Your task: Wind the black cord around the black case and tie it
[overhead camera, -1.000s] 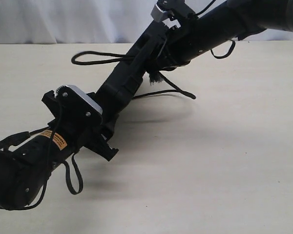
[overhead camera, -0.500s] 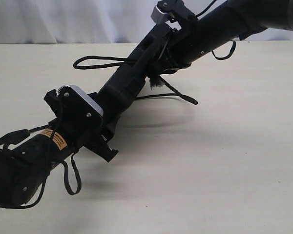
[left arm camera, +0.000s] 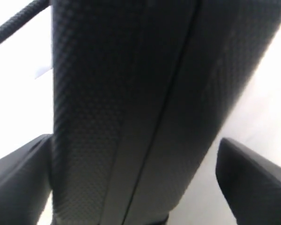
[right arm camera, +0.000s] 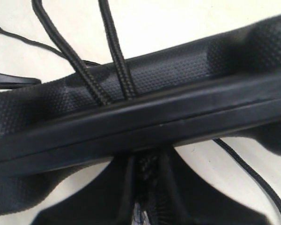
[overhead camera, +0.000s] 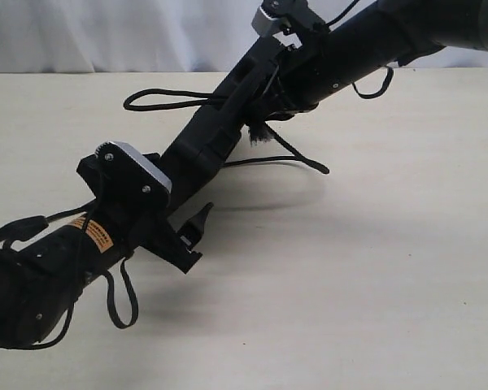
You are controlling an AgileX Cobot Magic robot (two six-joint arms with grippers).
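Nearest, the left gripper [left arm camera: 131,150] has its fingers spread wide on either side of the flat, pebble-textured matte black case [overhead camera: 211,134]. The case hangs above the pale beige table [overhead camera: 374,260], its long axis slanting from near-left up to far-right. At the far end, the right gripper [right arm camera: 147,164] has its fingers pinched narrow at the case's seam. The thin braided black cord [overhead camera: 159,97] crosses the case there.

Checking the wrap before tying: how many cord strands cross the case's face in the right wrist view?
2. One strand of the black cord and a second beside it slant across the black case, meeting at its rim. Others behind it may be hidden.
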